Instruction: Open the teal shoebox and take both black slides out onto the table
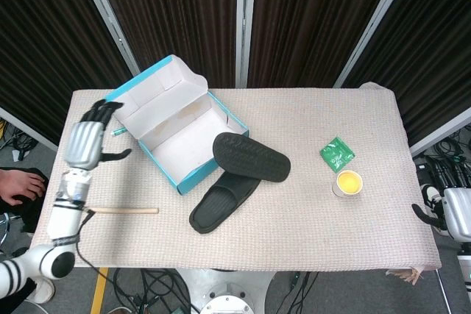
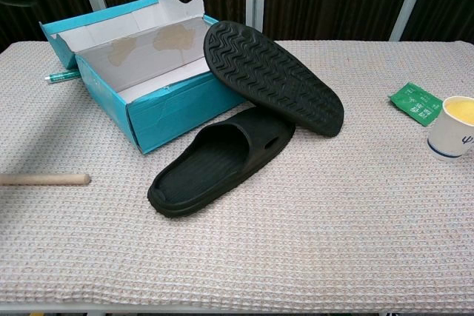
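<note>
Teal shoebox [image 1: 176, 134] sits open on the cloth-covered bench [image 1: 309, 218] seen from the head view, its lid tipped back and its white inside bare. Both black slides are out of it: the upper slide [image 1: 251, 157] lies sole up, leaning on the box's near corner and across the toe of the lower slide [image 1: 223, 202], which lies right way up on the cloth. The left hand [image 1: 87, 141] is raised off the bench's left edge, fingers spread, holding nothing. The right hand [image 1: 445, 215] just peeks in at the right edge; I cannot tell how its fingers sit. A wooden stick [image 1: 121, 210], a green packet [image 1: 337, 154] and a paper cup [image 1: 348, 182] also lie about.

From the chest view only a bit of the left hand shows, at the top left edge. The shoebox [image 2: 167, 112] stands at the back left, the upper slide [image 2: 272, 75] propped against it, the lower slide [image 2: 222, 159] flat in front.
</note>
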